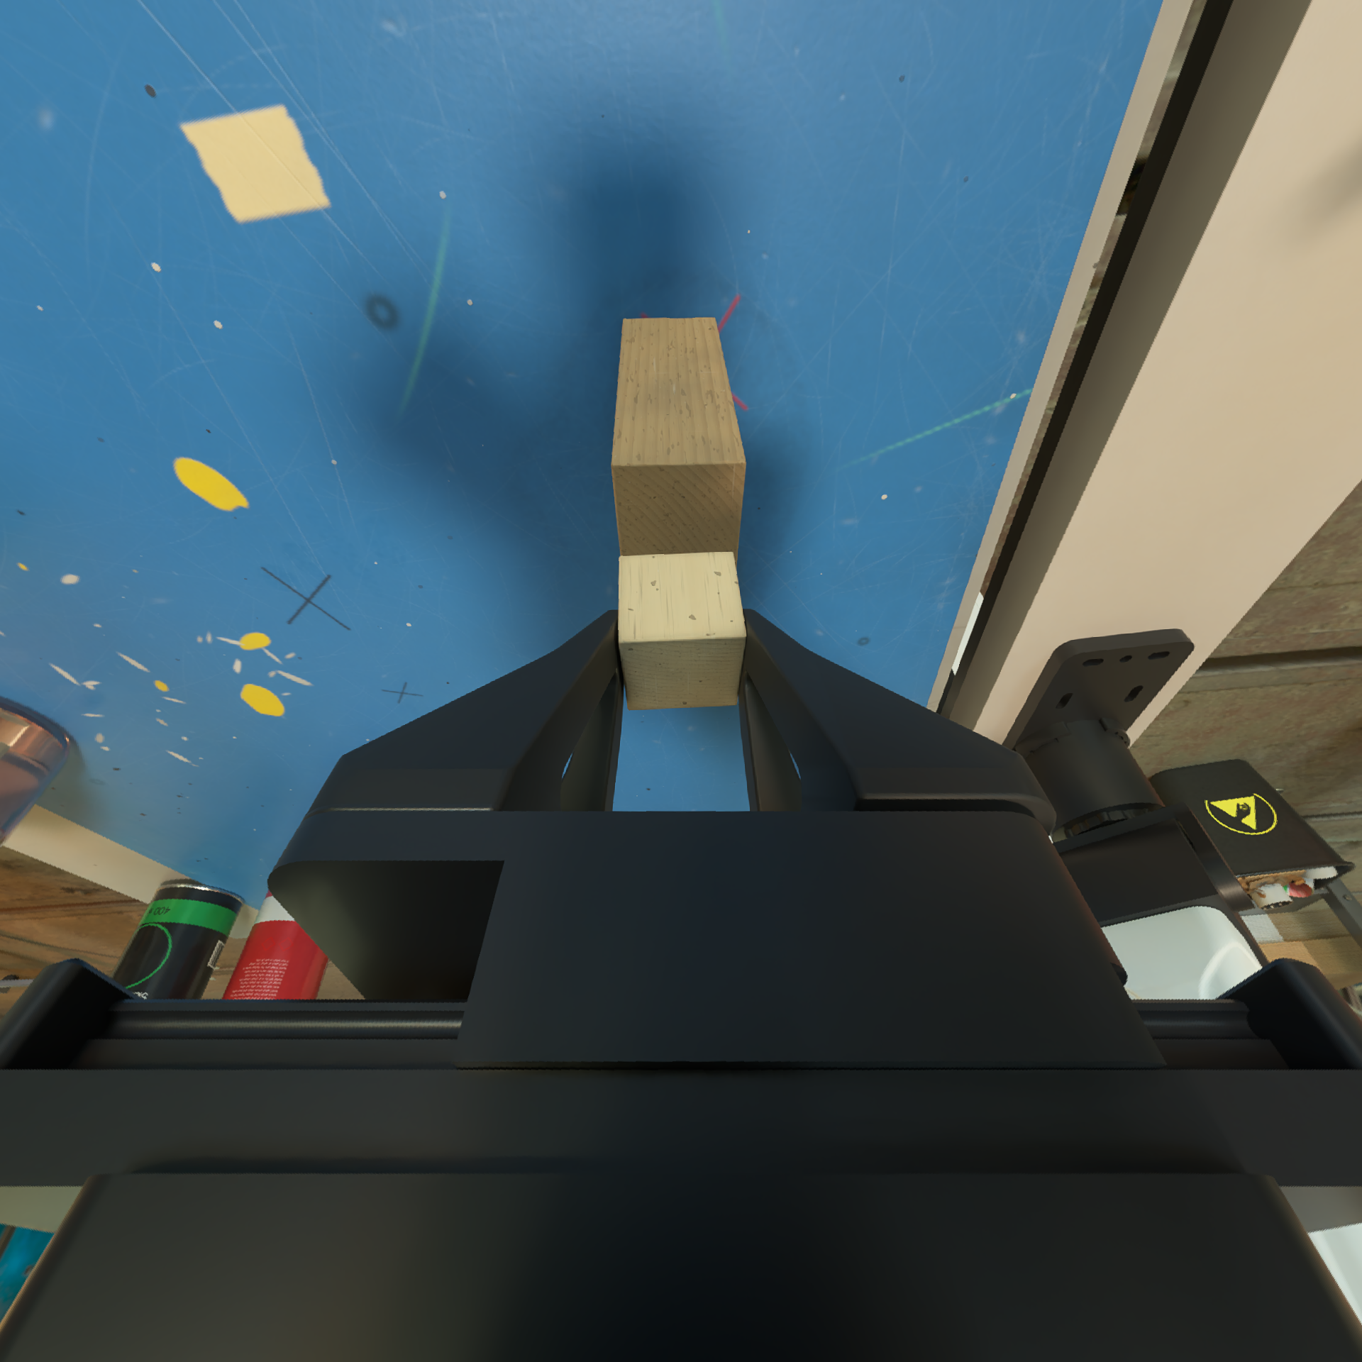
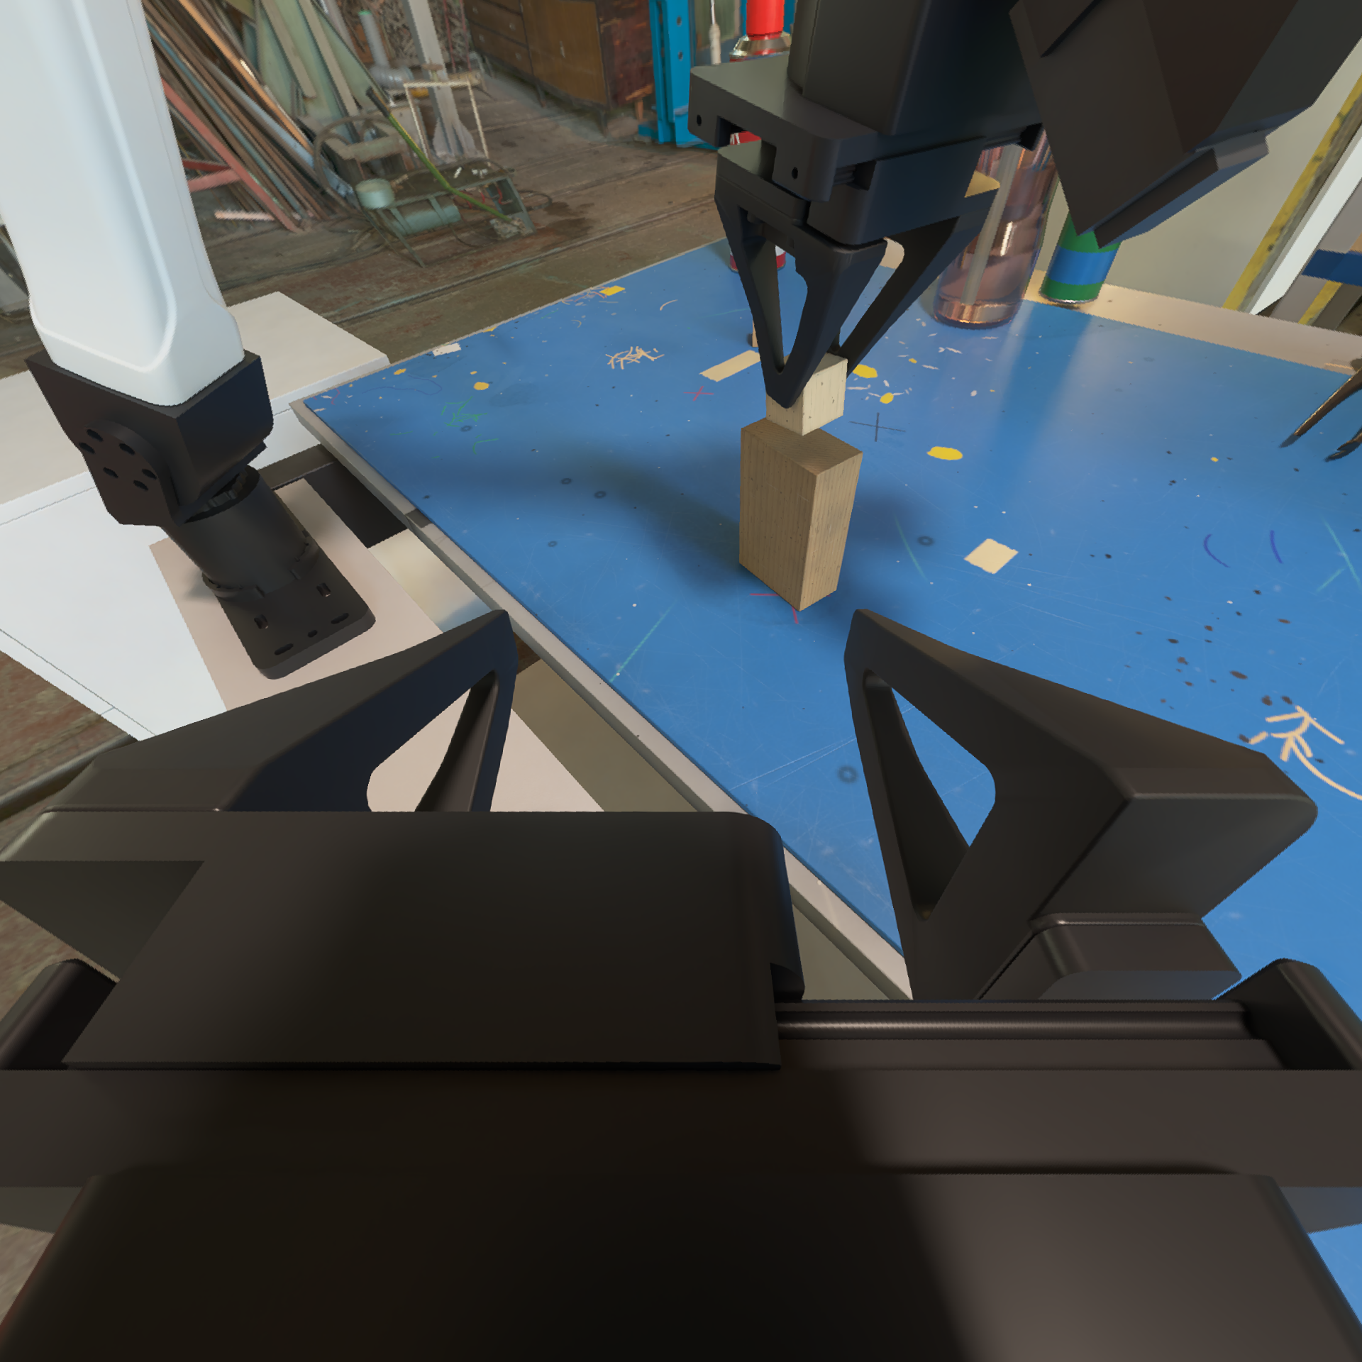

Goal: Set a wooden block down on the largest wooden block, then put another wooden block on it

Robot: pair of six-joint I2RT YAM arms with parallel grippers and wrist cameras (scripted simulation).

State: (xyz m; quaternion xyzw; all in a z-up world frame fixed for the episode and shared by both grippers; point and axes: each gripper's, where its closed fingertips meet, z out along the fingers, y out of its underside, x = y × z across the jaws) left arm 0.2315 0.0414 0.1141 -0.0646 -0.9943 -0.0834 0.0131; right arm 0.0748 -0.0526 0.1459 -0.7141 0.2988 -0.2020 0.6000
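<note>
The largest wooden block (image 2: 796, 516) is tan and stands upright on the blue table mat (image 2: 1032, 663). My left gripper (image 2: 811, 376) comes down from above and is shut on a small pale wooden cube (image 2: 814, 398). The cube's underside is a little above the tall block's top face. In the left wrist view the cube (image 1: 678, 597) sits between my left gripper's (image 1: 679, 648) fingers, with the tall block (image 1: 674, 427) right beyond it. My right gripper (image 2: 678, 626) is open and empty, above the table's near edge. No other wooden block is in view.
A pinkish translucent bottle (image 2: 987, 243) and a green-and-blue can (image 2: 1080, 273) stand at the table's far side. A black-and-green can (image 1: 184, 943) and a red can (image 1: 276, 951) show in the left wrist view. An arm base (image 2: 243, 531) stands off the table's edge. Thin metal tool tips (image 2: 1326, 420) lie at the right.
</note>
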